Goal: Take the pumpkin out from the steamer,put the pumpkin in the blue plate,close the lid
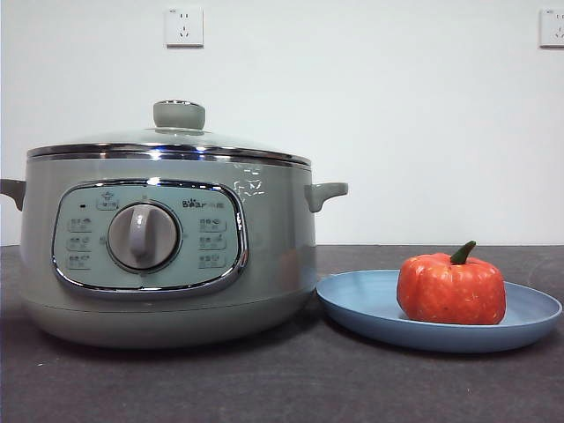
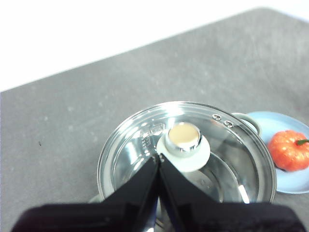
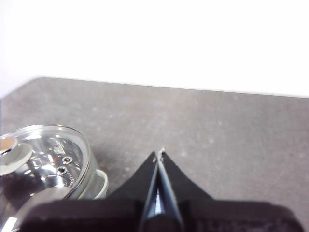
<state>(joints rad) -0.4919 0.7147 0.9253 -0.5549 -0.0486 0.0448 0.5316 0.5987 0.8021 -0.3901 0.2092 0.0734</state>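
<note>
Left gripper [image 2: 159, 158]: jaws pressed together on nothing, held high and drawn back, well clear of the lid and its knob.
Right gripper [image 3: 159, 153]: jaws likewise pinched together and empty, held over bare table off the steamer's side.
Lid [image 2: 186, 159]: seated on the steamer, chrome rim all round. Glass, so likely heavy for its size, stiff, breakable and slippery; the pale green knob [image 1: 179, 114] is the one sensible place to grip.
Steamer [image 1: 167, 247]: large, rigid, probably heavy enough to stay put; side handles stick out at each side.
Pumpkin [image 1: 451, 289]: resting upright in the blue plate, green stem up. Looks light and fairly firm; ribbed flanks would take a pinch better than the thin stem.
Blue plate [image 1: 370, 304]: shallow, just beside the steamer, near its handle but apart from it.
Task standing: by the look of things, all three steps appear done.
Surroundings: grey table [image 1: 264, 388], white wall with two sockets [image 1: 183, 26].
Obstructions: none visible around the lid or plate.
</note>
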